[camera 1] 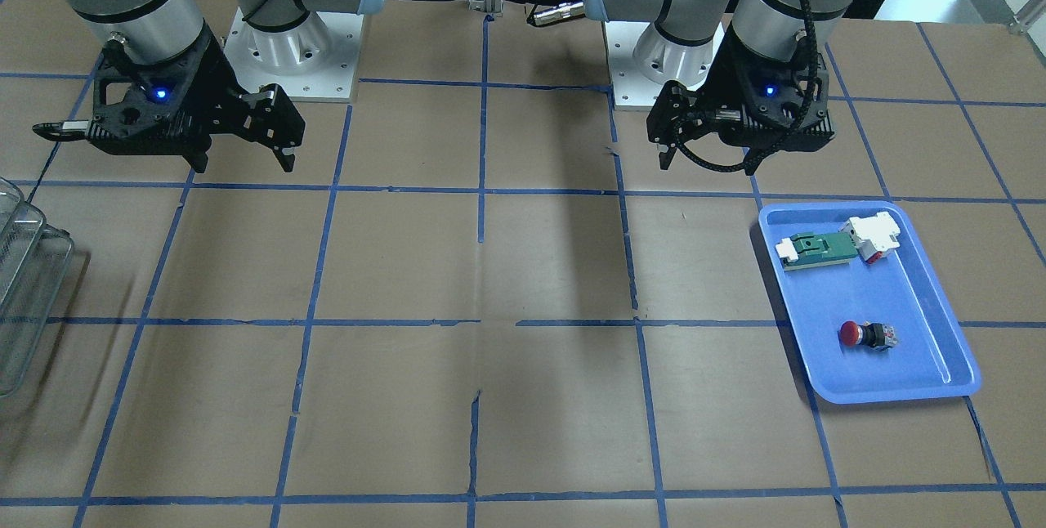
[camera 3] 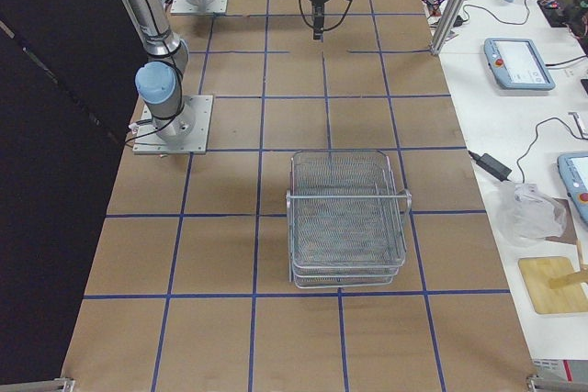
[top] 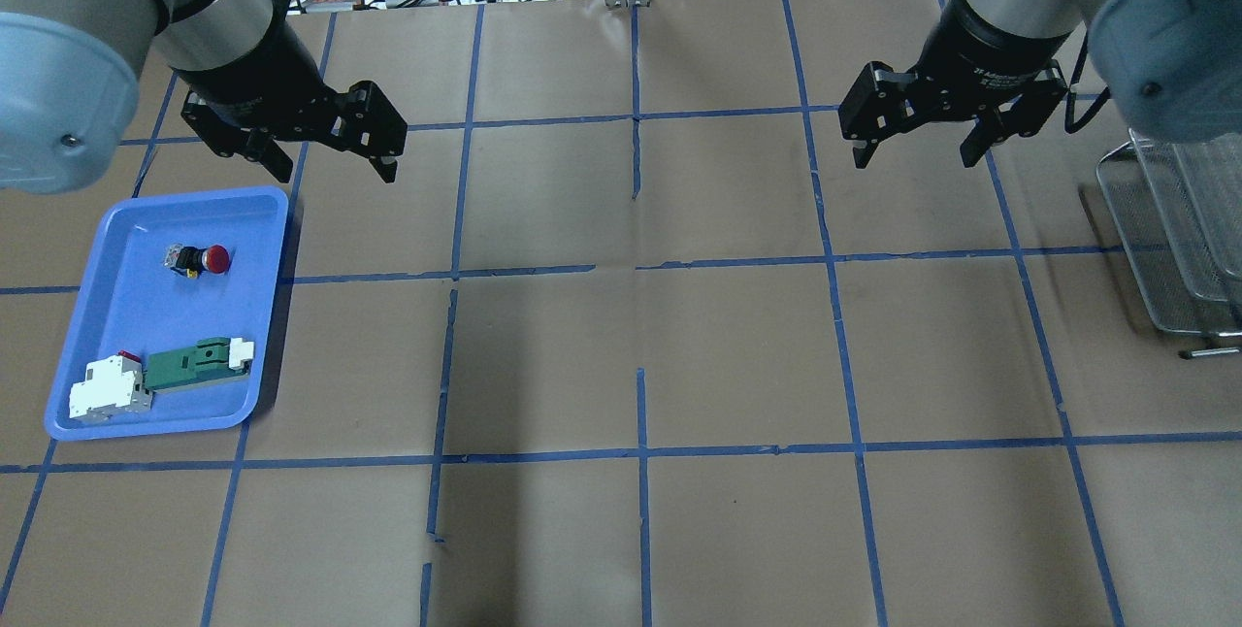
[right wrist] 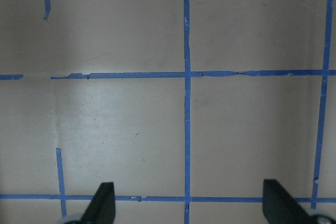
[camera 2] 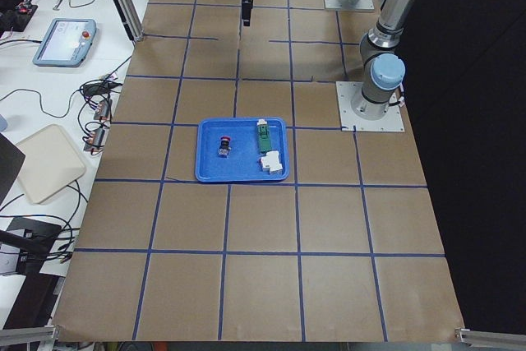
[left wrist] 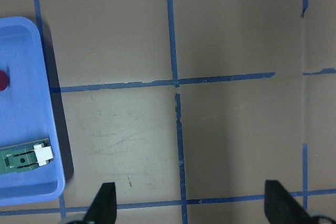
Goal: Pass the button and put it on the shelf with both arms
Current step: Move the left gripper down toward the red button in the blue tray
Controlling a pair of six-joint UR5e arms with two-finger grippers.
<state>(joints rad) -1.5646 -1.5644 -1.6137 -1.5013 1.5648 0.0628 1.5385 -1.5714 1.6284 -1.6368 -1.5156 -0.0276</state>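
- Button (top: pixel 199 260) lies on its side in the blue tray (top: pixel 126 316), in the half away from the robot. Its red cap is turned toward the middle of the counter (top: pixel 640 336) and its pale end toward the tray's outer wall.
- Same tray also holds a green-and-white connector block (top: pixel 199 362) and a white block (top: pixel 109 389). These two touch each other at the robot-side end, well apart from the button.
- Left claw (top: pixel 335 169) hangs above the counter just beside the tray's inner side. Its jaws are spread wide and there's nothing between them, and the wrist view shows only brown paper and tape between the fingertips.
- Right claw (top: pixel 914 159) is the same deal: spread wide and holding nothing, above bare counter on the other side.
- Shelf (top: pixel 1169 219) is a silver wire-mesh rack standing at the robot's right end of the counter, near the right claw but not touching it.
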